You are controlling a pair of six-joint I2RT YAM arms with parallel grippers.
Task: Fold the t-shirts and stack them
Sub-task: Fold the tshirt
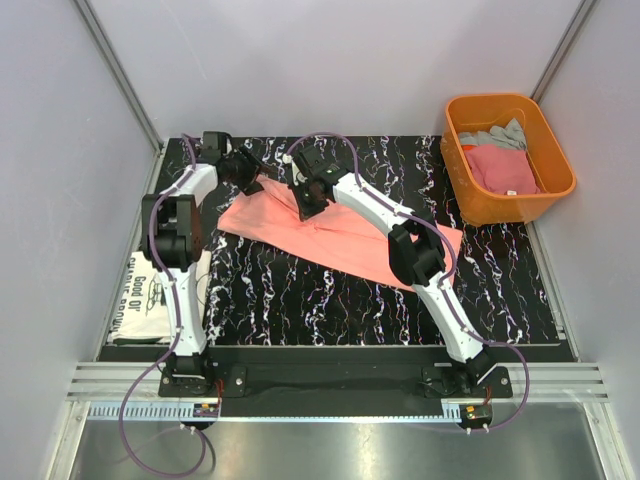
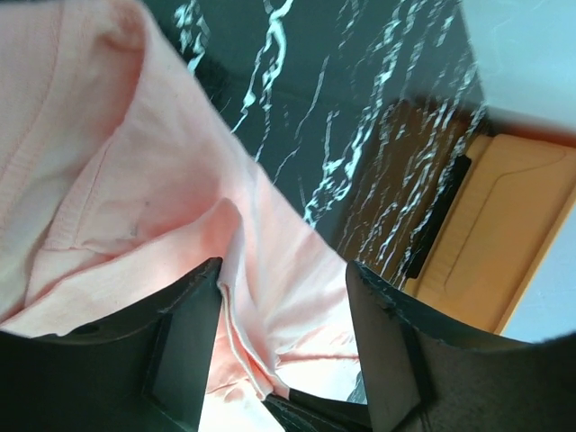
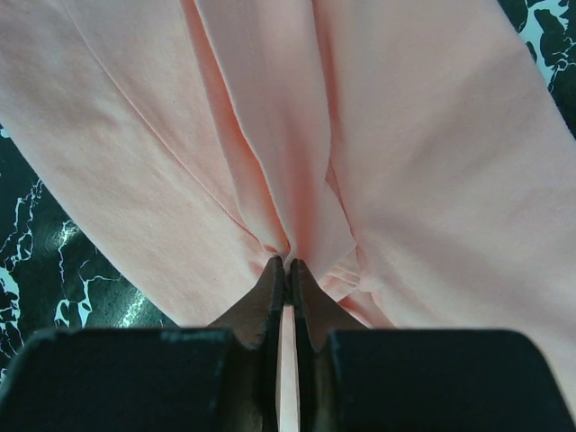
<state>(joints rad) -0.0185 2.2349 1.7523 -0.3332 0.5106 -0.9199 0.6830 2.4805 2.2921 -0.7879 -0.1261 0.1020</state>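
Note:
A salmon-pink t-shirt (image 1: 340, 245) lies spread across the black marbled mat (image 1: 300, 300). My right gripper (image 1: 305, 205) is shut on a pinched fold near the shirt's middle; the right wrist view shows the fingertips (image 3: 288, 268) closed on the cloth (image 3: 405, 135). My left gripper (image 1: 248, 175) is at the shirt's far left corner. Its jaws are open in the left wrist view (image 2: 283, 310), with a folded edge of the shirt (image 2: 135, 180) lying between them. A white t-shirt with black lettering (image 1: 150, 290) lies folded on the mat's front left corner.
An orange plastic tub (image 1: 510, 208) stands at the back right and holds a grey t-shirt (image 1: 495, 135) and a deeper pink one (image 1: 505, 170). Grey walls close in both sides.

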